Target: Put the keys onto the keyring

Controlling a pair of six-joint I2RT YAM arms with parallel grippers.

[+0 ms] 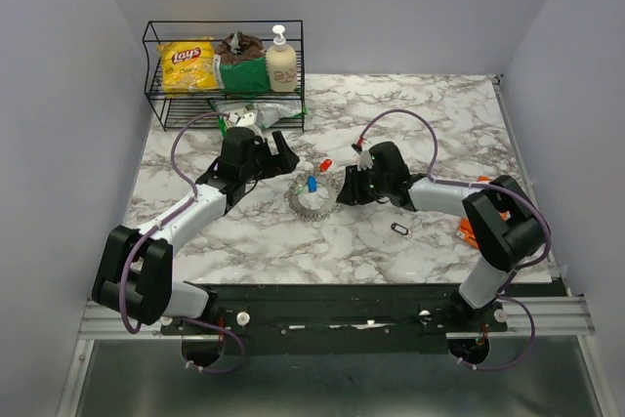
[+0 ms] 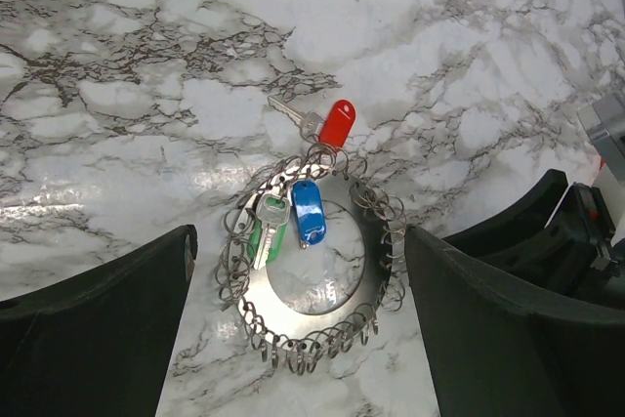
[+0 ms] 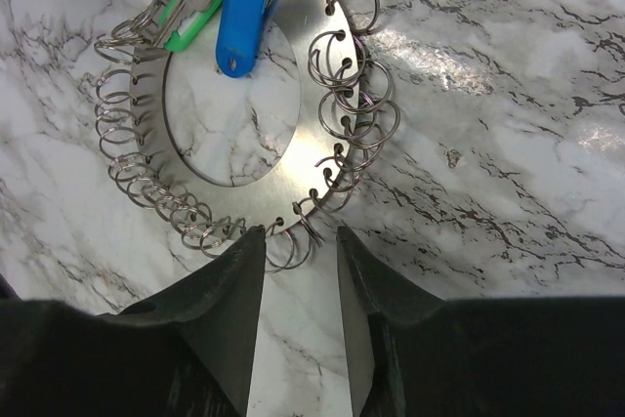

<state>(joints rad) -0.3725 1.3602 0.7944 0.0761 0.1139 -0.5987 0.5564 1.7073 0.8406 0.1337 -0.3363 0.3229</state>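
1. Nearest the arms' bases, a small dark object lies on the marbled worktop. An orange packet sits at the right edge, its print too small to read.
2. The right fingers are partly closed, with a narrow gap between them. Small wire loops on the near edge of the keyring lie between their tips. Whether they pinch those loops cannot be told.
3. The keyring is a flat metal hoop fringed with many split rings. It lies flat at the centre of the worktop, between the two arms.
4. Of the keys, the blue key and green key rest side by side inside the hoop, at its far edge.
5. The red key lies just outside that far edge, its head touching the loops.
6. The left fingers are spread wide on either side of the keyring, apart from it and holding nothing.
7. Farthest back, a black wire rack holds a yellow bag reading "Lay's", a green bag and a cream pump bottle.
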